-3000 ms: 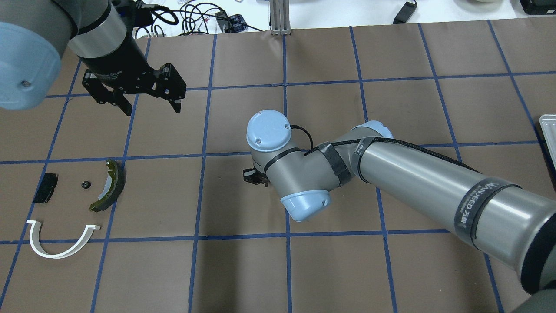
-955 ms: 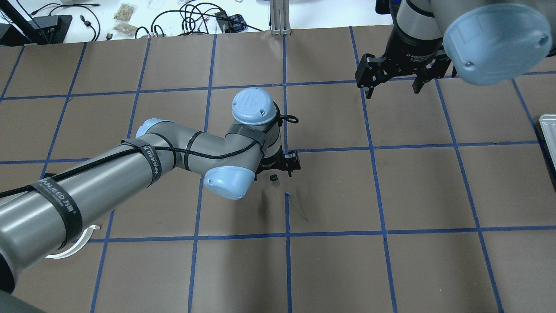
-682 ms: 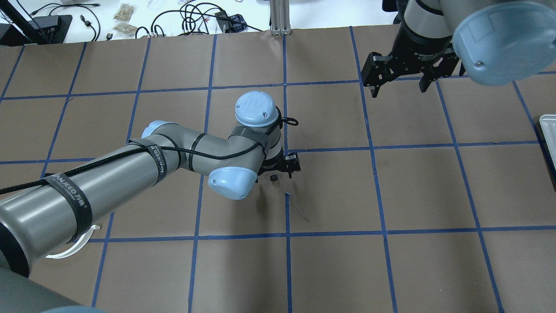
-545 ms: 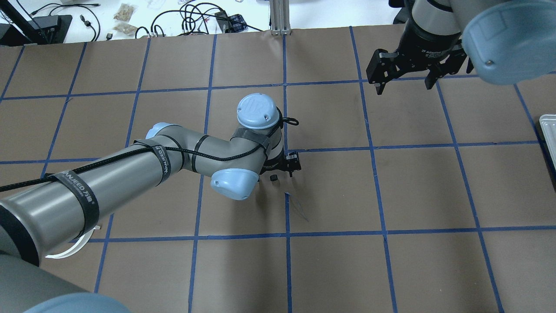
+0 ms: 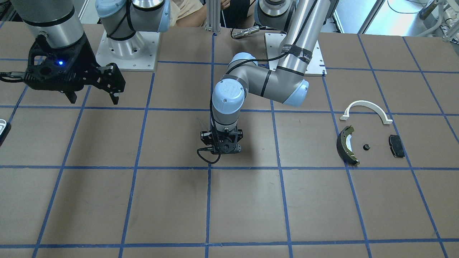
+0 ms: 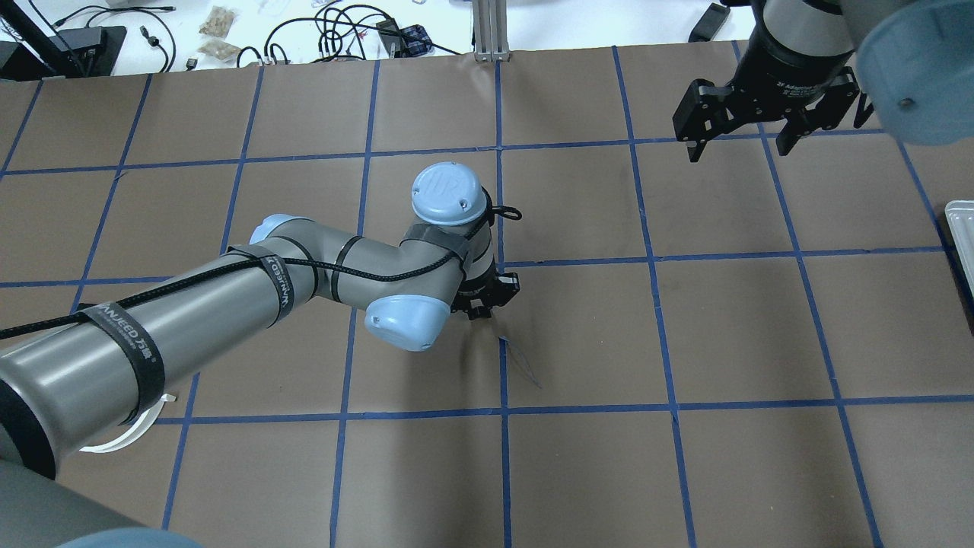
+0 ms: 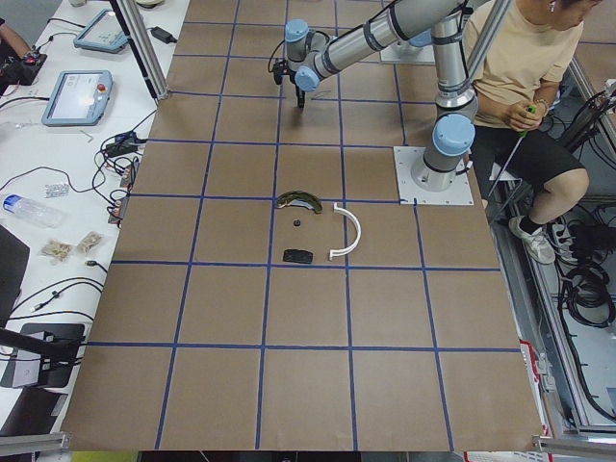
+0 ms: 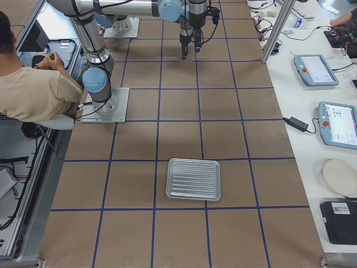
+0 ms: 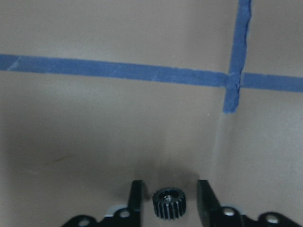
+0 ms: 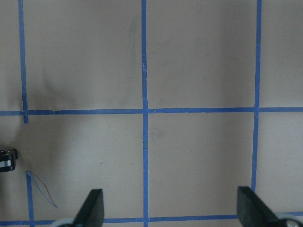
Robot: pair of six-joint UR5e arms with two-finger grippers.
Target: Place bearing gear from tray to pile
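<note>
A small black toothed bearing gear lies on the brown table between the fingers of my left gripper. The gripper is open, with a gap on each side of the gear. This gripper is low at the table's middle, and the gear is hidden in those views. The pile sits at my left: a white half-ring bracket, a dark brake shoe, a black pad and a small black part. My right gripper is open and empty, high at the far right.
The metal tray stands at my right end of the table; only its edge shows in the overhead view. A loose strip of blue tape curls up near the left gripper. A seated person is behind the robot.
My right arm has drawn back from the table's middle to the far right. My left arm came in and has lowered its open gripper around the gear, which the overhead view no longer shows.
</note>
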